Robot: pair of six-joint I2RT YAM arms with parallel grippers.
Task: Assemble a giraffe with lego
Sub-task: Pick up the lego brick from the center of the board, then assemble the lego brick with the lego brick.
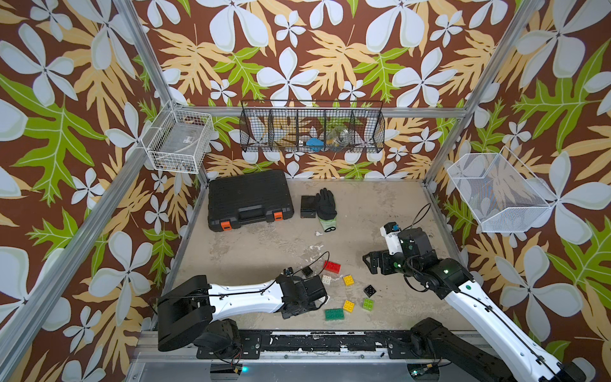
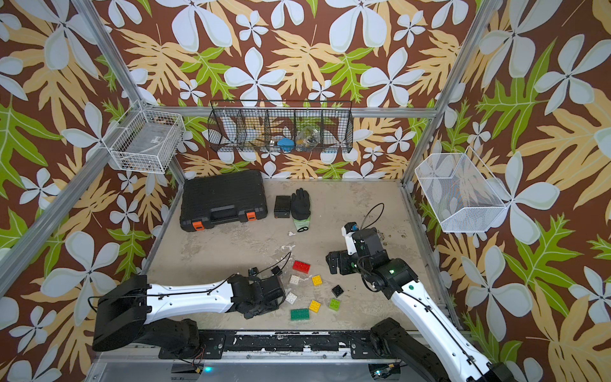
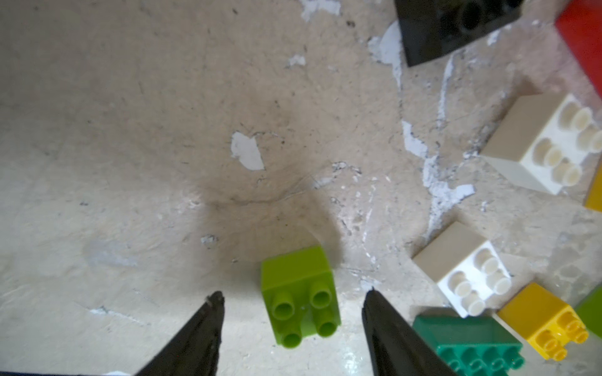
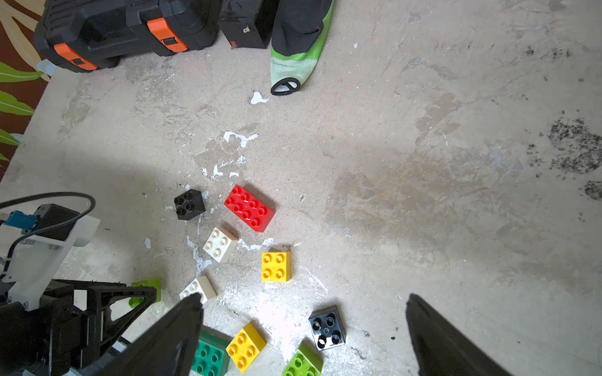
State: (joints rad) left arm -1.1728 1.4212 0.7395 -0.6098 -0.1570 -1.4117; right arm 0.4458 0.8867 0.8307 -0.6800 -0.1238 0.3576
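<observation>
On the table (image 3: 130,130), directly between the fingers (image 3: 202,328) of the left gripper (image 3: 293,298), a lime green brick (image 3: 298,286) sits studs up. The jaws stand part-way apart, a gap showing on either side; nothing is held. The brick is square, with no long side to favour. The right gripper (image 4: 303,299), wide and empty, hangs well apart from it; the left arm is plainly nearer.

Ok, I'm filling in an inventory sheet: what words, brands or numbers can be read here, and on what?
No text here can be read.
Label on the clear box in the white wire basket: dark marks, too small to read.
Studs of the lime brick: blurred, no lettering legible.
Black case and small black box: no lettering visible.
</observation>
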